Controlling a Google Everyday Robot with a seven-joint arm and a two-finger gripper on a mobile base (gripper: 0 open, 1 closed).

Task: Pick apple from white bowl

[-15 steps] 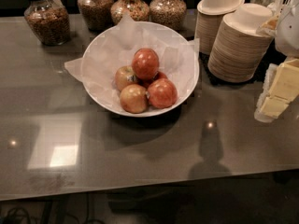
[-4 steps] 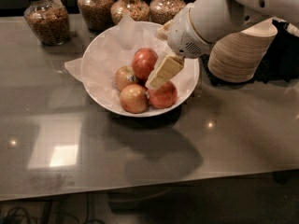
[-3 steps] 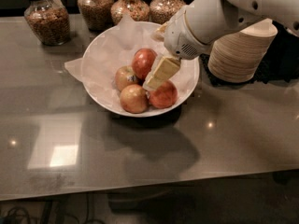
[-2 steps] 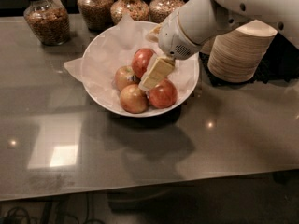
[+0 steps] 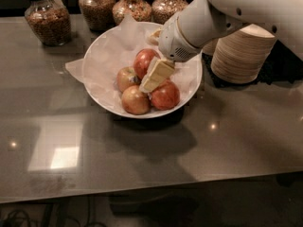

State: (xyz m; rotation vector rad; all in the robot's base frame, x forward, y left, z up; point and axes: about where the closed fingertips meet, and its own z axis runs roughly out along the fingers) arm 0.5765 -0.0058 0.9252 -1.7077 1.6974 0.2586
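Note:
The white bowl, lined with crumpled white paper, stands at the middle back of the table and holds several apples. The apple, the largest and deepest red one, lies on top of the pile. My gripper reaches down into the bowl from the upper right and is open. One cream finger lies against the apple's near right side. The other finger's tip shows behind the apple at the bowl's far rim. Nothing is held.
A yellower apple, an orange-red apple and a red apple lie around the big one. Glass jars of dry goods line the back edge. A stack of paper bowls stands at the right.
My arm came in from the right and lowered the gripper into the bowl. Over the last second it slid left and down onto the big red apple. The apples have not moved.

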